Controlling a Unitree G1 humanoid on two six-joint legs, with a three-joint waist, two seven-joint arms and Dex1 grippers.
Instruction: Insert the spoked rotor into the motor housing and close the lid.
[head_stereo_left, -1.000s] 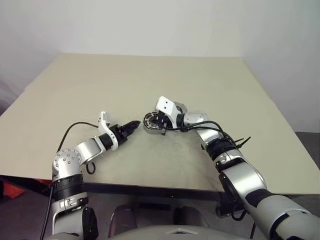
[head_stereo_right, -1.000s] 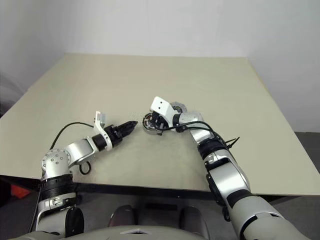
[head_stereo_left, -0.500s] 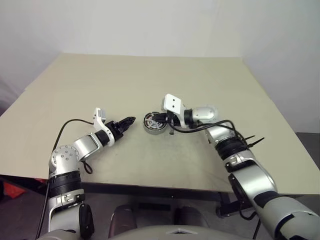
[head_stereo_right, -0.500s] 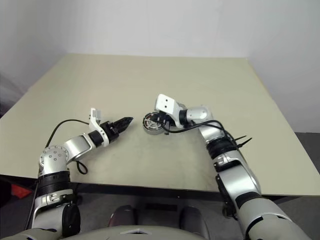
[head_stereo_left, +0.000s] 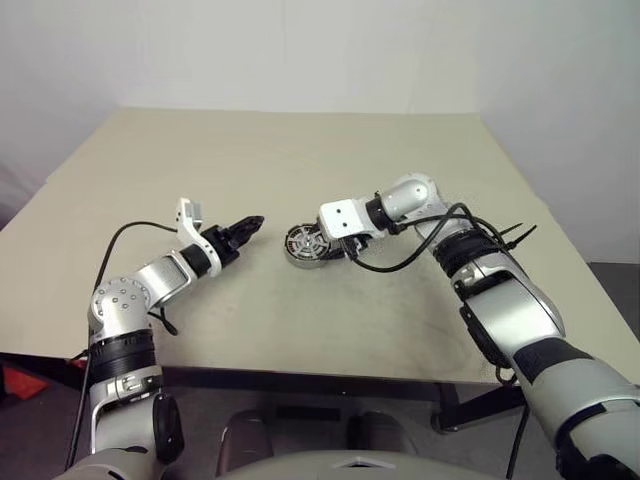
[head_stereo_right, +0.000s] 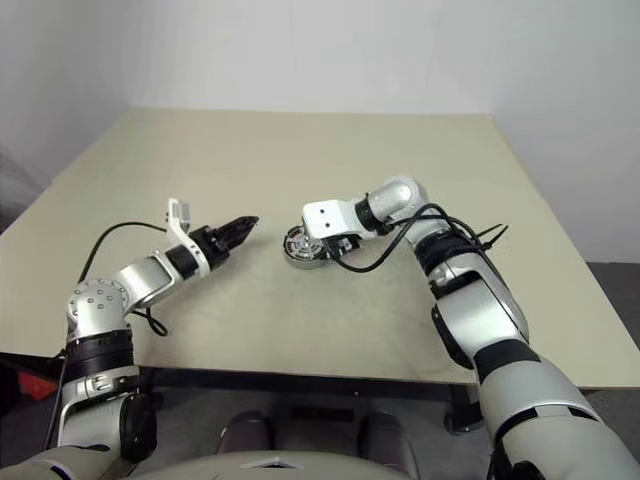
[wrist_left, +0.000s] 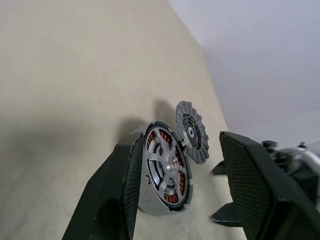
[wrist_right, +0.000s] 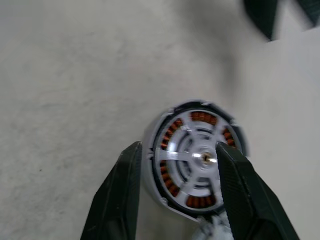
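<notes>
Spoked rotor (wrist_right: 192, 160), copper teeth showing, sits inside the motor housing (head_stereo_left: 303, 244) mid-table (head_stereo_left: 300, 330). Lid (wrist_left: 192, 132) lies just beyond it. Right gripper (wrist_right: 175, 170) hovers above with jaws apart, empty; left gripper (head_stereo_left: 250, 226) nearby, jaws parted, empty.

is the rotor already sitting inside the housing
Yes, in the left wrist view the spoked rotor's copper windings show through the silver spokes inside the motor housing, which rests on the table.

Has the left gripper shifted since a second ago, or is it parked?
Yes. The left gripper has risen and drawn away from the motor housing, which sits where it was on the table; the gap between them is wider.
</notes>
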